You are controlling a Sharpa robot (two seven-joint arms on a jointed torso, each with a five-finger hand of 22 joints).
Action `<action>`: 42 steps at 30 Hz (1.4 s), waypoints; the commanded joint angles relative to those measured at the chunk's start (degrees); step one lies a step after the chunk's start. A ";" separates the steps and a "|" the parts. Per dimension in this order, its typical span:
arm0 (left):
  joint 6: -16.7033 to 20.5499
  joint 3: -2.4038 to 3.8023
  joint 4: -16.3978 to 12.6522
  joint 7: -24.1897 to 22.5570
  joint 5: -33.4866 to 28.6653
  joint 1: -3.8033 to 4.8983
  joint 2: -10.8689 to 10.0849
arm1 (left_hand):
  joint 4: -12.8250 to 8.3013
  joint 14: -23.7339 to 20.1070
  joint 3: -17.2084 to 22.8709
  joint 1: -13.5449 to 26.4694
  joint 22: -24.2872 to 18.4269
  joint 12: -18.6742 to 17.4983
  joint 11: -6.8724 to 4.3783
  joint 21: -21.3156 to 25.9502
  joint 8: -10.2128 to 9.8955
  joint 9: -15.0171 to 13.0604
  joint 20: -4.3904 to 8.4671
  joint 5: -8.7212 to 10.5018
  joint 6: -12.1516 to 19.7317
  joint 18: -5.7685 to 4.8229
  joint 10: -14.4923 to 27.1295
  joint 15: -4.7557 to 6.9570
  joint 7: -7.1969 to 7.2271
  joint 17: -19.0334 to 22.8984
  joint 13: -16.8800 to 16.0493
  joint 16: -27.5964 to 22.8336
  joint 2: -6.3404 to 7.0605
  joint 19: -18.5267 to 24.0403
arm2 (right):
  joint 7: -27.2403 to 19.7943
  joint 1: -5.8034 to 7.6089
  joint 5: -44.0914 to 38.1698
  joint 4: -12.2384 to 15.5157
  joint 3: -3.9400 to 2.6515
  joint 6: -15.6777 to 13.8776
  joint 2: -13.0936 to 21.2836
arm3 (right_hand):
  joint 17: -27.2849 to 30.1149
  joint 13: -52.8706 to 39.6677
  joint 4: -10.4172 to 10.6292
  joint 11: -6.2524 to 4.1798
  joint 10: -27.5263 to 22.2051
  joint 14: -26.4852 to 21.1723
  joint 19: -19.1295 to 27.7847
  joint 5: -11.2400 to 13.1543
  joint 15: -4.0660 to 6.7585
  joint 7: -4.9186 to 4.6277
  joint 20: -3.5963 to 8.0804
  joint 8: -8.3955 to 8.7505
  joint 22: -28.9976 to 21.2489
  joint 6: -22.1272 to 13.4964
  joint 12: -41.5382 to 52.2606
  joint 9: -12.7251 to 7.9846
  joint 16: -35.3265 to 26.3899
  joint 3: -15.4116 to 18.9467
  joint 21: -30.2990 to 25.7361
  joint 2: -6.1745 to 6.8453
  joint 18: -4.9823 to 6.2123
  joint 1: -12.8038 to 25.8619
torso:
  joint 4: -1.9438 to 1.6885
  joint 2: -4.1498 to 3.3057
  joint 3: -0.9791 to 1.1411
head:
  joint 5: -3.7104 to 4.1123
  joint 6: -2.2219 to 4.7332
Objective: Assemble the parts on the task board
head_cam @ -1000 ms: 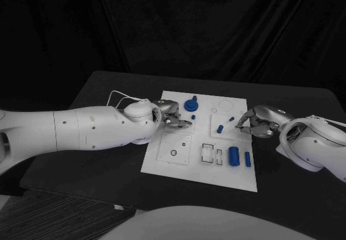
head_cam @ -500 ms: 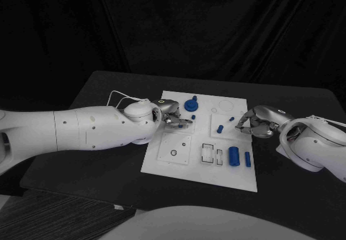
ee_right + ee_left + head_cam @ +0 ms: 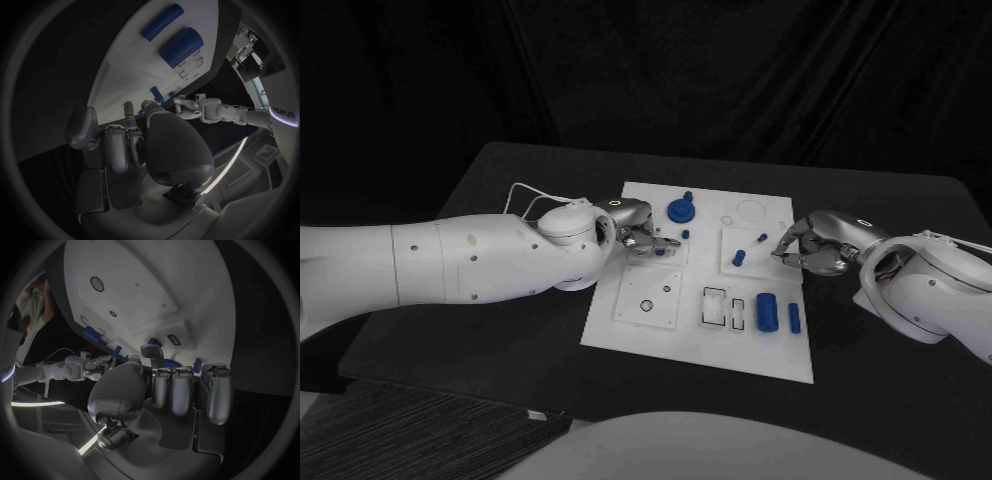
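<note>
The white task board (image 3: pixel 678 318) lies mid-table. My left hand (image 3: pixel 640 240) is over its left side, fingers curled, holding nothing, with a small blue part (image 3: pixel 666 246) beneath its fingertips; the left wrist view shows that part (image 3: pixel 152 342) against the board (image 3: pixel 144 285). My right hand (image 3: pixel 808 250) hovers at the board's right edge with fingers curled in and nothing visible in them. A round blue knob (image 3: pixel 682 210) stands near the far edge. Two small blue pieces (image 3: pixel 740 258) (image 3: pixel 762 237) sit near the right hand. A thick blue cylinder (image 3: pixel 767 310) and a slim blue bar (image 3: pixel 795 318) lie nearer the front.
Rectangular slots (image 3: pixel 717 306) and a round hole (image 3: pixel 645 303) open in the board's front half, and a circular recess (image 3: pixel 751 211) marks its far right corner. The black table (image 3: pixel 516 200) extends around the board.
My left forearm has shifted and turned slightly, while its hand stays at the same spot on the board. The right hand has not moved.
</note>
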State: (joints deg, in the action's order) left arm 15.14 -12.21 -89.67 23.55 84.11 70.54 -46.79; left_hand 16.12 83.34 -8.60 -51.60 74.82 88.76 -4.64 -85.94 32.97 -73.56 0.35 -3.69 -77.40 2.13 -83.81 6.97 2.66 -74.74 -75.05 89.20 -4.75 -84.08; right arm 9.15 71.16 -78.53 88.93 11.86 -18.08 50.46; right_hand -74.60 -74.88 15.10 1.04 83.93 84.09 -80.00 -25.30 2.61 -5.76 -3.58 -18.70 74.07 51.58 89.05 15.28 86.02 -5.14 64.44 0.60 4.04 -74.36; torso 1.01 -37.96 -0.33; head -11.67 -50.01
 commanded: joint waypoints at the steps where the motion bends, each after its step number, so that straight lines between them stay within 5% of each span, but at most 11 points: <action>1: 2.85 0.06 -1.40 -0.85 -0.14 0.84 -1.02 | 0.67 6.66 -2.84 0.93 13.81 1.24 -1.01 0.45 1.53 -5.90 0.90 0.83 -0.49 -1.10 -6.19 0.88 -0.11 -15.26 -14.95 0.80 0.47 -4.29 | 0.05 -0.12 -0.11 0.35 -0.04 -2.42 0.22 | -8.91 -15.12 0.99 0.31 6.07 3.98 0.49 -1.19 -0.15 -0.03 -0.20 -1.21 8.62 -0.19 0.95 0.80 -1.00 -0.64 -0.89 0.25 1.37 -1.22 | 0.01 -0.01 -0.02 | 0.06 0.01; 12: 5.98 0.08 -4.41 -3.23 -1.56 8.23 -4.17 | 0.59 6.66 -3.99 1.46 13.77 1.24 -0.91 0.61 2.34 -6.10 0.91 0.62 0.10 -1.07 -6.19 0.84 -0.29 -15.26 -14.95 0.80 0.80 -4.23 | -1.21 -0.11 -0.11 0.65 -0.04 -5.10 0.46 | -9.13 -15.12 1.60 0.33 6.07 4.08 0.20 1.88 -0.19 -0.02 -0.26 -1.33 8.74 -0.12 0.95 0.75 -0.83 0.45 -0.84 0.04 1.33 2.40 | 0.08 0.07 -0.03 | 0.49 0.01; 15: 6.04 0.08 -3.84 -5.28 -4.90 9.69 -3.93 | 0.54 6.66 -4.25 -1.05 13.67 1.24 -0.10 1.00 -5.84 -4.63 0.36 -0.23 5.35 -1.00 -6.19 0.12 -1.30 -15.26 -14.95 0.80 0.16 -4.02 | -1.63 -0.10 -0.11 0.82 -0.04 -5.84 0.51 | -9.19 -15.12 1.63 0.31 6.07 4.11 0.10 2.76 -0.17 0.01 -0.25 -1.38 8.79 -0.04 0.95 0.74 -0.79 0.73 -0.75 -0.12 1.30 3.37 | 0.19 0.09 0.00 | 0.44 0.01; 17: 5.23 0.08 -2.98 -6.52 -7.56 10.35 -3.38 | 0.39 6.66 -4.07 -2.90 13.66 1.24 0.25 1.05 -8.33 -4.19 0.07 -1.93 7.64 -0.99 -6.19 -0.13 -1.68 -15.26 -14.95 0.80 -0.20 -3.97 | -2.12 -0.10 -0.11 0.95 -0.04 -6.57 0.53 | -9.36 -15.12 1.65 0.29 6.07 4.17 -0.06 3.85 -0.15 0.04 -0.24 -1.43 8.88 0.01 0.95 0.73 -0.65 1.06 -0.51 -0.31 1.25 4.43 | 0.15 0.02 0.00 | 0.41 0.01; 20: 2.49 0.08 -1.26 -7.12 -10.62 10.91 -2.12 | -1.65 6.66 -2.34 -9.86 13.63 1.24 1.11 1.15 -16.02 -2.85 -0.50 -8.56 15.55 -0.96 -6.19 -0.80 -2.77 -15.26 -14.95 0.80 -1.03 -3.87 | -3.21 -0.09 -0.11 1.29 -0.04 -8.08 0.63 | -9.65 -15.12 1.65 0.25 6.07 4.27 -0.32 4.38 -0.11 0.09 -0.21 -1.48 9.04 0.07 0.95 0.74 -0.42 1.24 0.04 -0.43 1.14 5.00 | 0.11 -0.02 0.00 | 0.61 0.01; 22: -0.32 0.07 -0.19 -6.70 -12.26 11.08 -1.33 | -2.16 6.66 -1.40 -12.84 13.58 1.24 1.74 1.29 -17.50 -2.30 -0.92 -10.40 18.39 -0.93 -6.19 -1.30 -3.54 -15.26 -14.95 0.80 -1.48 -3.79 | -4.07 -0.09 -0.11 1.65 -0.05 -9.19 0.78 | -10.04 -15.12 1.64 0.21 6.07 4.40 -0.60 4.53 -0.08 0.14 -0.19 -1.54 9.22 0.14 0.95 0.75 -0.12 1.29 0.67 -0.50 1.02 5.21 | 0.31 -0.03 0.01 | 0.57 0.01; 26: -3.82 0.06 1.12 -5.96 -14.03 11.10 -0.47 | -1.64 6.66 -0.83 -14.66 13.53 1.24 2.71 1.43 -20.55 -0.22 -1.67 -10.79 21.12 -0.90 -6.19 -2.08 -4.72 -15.26 -14.95 0.80 -1.83 -3.71 | -5.54 -0.09 -0.11 2.34 -0.05 -11.06 1.11 | -10.51 -15.12 1.60 0.12 6.07 4.57 -0.99 4.56 0.00 0.23 -0.14 -1.64 9.46 0.27 0.95 0.78 0.26 1.32 1.53 -0.57 0.86 5.36 | 0.33 -0.06 0.06 | 0.88 0.01; 30: -3.18 0.04 2.40 -8.69 -14.51 11.00 0.04 | -1.72 6.66 0.79 -17.84 13.49 1.24 4.01 1.55 -25.68 6.49 -2.75 -10.25 22.59 -0.88 -6.19 -3.14 -6.24 -15.26 -14.95 0.80 -1.66 -3.63 | -7.31 -0.09 -0.11 3.26 -0.05 -13.41 1.70 | -11.07 -15.12 1.50 -0.03 6.07 4.78 -1.52 3.92 0.15 0.37 0.01 -1.74 9.74 0.33 0.95 0.80 0.71 1.22 2.54 -0.53 0.67 5.12 | 0.28 -0.10 0.14 | 0.88 0.01; 32: -1.02 0.04 3.01 -10.98 -13.63 10.88 0.21 | -4.51 6.66 3.59 -23.39 13.17 1.24 4.86 2.62 -29.14 11.54 -3.19 -10.32 24.80 -0.63 -6.19 -3.98 -7.27 -15.26 -14.95 0.80 -1.35 -3.11 | -8.00 -0.09 -0.11 3.69 -0.05 -14.38 2.00 | -11.35 -15.12 1.44 -0.09 6.07 4.88 -1.79 3.37 0.21 0.41 0.08 -1.76 9.89 0.30 0.95 0.80 0.93 1.08 3.10 -0.44 0.56 4.76 | 0.34 -0.13 0.13 | 0.72 0.01; 37: 3.61 0.03 4.34 -12.63 -9.02 10.23 0.51 | -3.45 6.66 4.24 -23.06 13.56 1.24 4.58 1.25 -28.04 16.35 -3.72 -8.75 20.68 -0.89 -6.19 -3.97 -6.72 -15.26 -14.95 0.80 0.27 -3.67 | -8.94 -0.09 -0.11 4.64 -0.05 -15.66 2.75 | -11.61 -15.12 1.40 -0.13 6.07 4.97 -2.02 2.74 0.26 0.46 0.15 -1.81 10.01 0.30 0.95 0.81 1.13 0.93 3.55 -0.32 0.48 4.38 | 0.37 -0.32 0.00 | 0.68 0.01; 42: 2.01 0.03 6.06 -9.12 -7.19 9.71 1.07 | -0.34 6.66 2.60 -18.21 13.73 1.24 3.60 0.61 -23.17 12.94 -2.86 -3.44 18.30 -1.02 -6.19 -3.02 -5.62 -15.26 -14.95 0.80 1.61 -4.00 | -8.79 -0.09 -0.11 5.20 -0.05 -15.32 3.22 | -11.52 -15.12 1.38 -0.16 6.07 4.95 -2.05 2.55 0.29 0.50 0.17 -1.87 10.01 0.38 0.95 0.83 1.07 0.87 3.57 -0.30 0.47 4.22 | 0.38 -0.49 -0.19 | 0.65 0.01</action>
State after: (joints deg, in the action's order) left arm 16.38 -12.22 -83.93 14.13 74.31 80.39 -45.86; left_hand 15.11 82.95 -5.99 -70.60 74.82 90.04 -0.83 -84.45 8.87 -59.70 -2.46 -7.79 -59.07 2.13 -83.71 3.67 -3.16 -74.74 -75.20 89.20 -3.14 -83.58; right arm 1.53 71.16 -78.52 93.86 11.85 -31.33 53.54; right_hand -74.60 -74.88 16.67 1.03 83.93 84.09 -81.59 -21.53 2.61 -5.44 -3.48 -19.75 74.07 51.91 89.05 15.30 86.18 -5.28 66.39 0.02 4.02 -70.26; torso 1.37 -38.33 -0.36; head -10.99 -50.01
